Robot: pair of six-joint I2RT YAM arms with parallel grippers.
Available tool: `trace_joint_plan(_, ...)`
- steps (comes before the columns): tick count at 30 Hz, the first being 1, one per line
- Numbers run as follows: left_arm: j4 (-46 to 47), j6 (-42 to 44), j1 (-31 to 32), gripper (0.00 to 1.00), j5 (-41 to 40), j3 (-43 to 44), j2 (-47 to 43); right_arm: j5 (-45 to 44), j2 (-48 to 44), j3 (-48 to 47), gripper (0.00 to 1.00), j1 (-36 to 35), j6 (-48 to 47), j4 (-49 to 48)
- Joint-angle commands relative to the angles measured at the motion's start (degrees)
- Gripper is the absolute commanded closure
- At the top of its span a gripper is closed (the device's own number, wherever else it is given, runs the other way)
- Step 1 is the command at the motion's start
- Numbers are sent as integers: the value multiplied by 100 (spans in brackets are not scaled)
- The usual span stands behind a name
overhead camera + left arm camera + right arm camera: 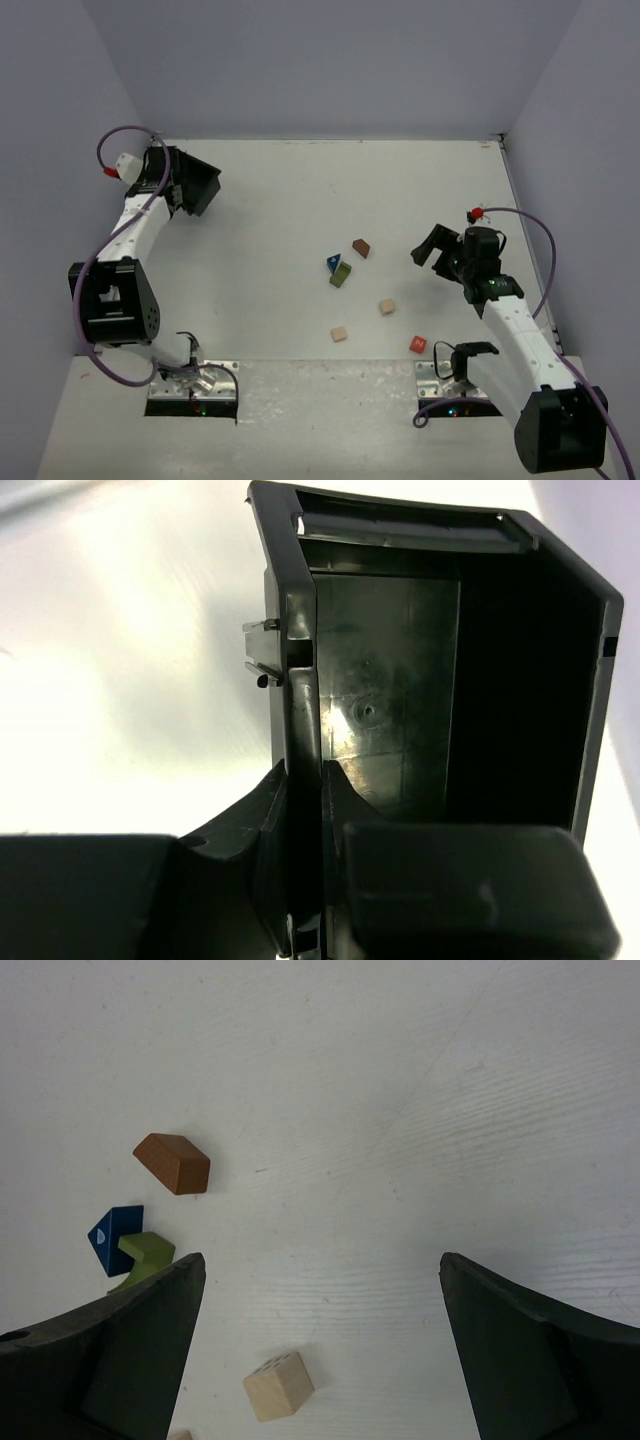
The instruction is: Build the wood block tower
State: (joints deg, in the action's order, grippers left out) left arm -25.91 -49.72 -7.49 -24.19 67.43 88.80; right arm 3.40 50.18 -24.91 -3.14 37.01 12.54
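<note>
The right pincer (432,252) hangs over the counter (260,260) right of the blocks, fingers wide apart, empty. A base block probably comes first. The olive oblong (340,276) touches the blue wedge (334,263), so the fingers should straddle it without nudging the wedge. Nothing is stacked: red cube (418,344) nearest, near tan cube (339,333), far tan cube (386,307), oblong, wedge, brown block (360,247) farthest. Far left, the left pincer (304,790) is clamped on a tray (400,680) wall.

A black tray (200,185) is held up, tilted, over the white table's (280,200) far-left corner.
</note>
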Motion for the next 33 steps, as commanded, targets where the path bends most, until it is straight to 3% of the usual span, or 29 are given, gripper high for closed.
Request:
trace_joint_plan(1,239,-1353,2,100,-1318,-477,-668,-29,-19,-79,1,-6,70,-138)
trace_joint_plan(14,-722,-2186,1,100,-1562,-304,251,64,18,-88,1,-3,17,-147)
trace_joint_plan(22,-481,-2097,-7,77,-1369,-535,357,77,113,-122,1,-5,15,-140)
trace_joint_plan(28,-470,-2069,-16,72,-1280,-652,336,114,50,-122,1,-9,20,-129)
trace_joint_plan(33,-364,-1402,-16,24,-1109,-529,-136,257,-34,-138,1,-3,-53,-94)
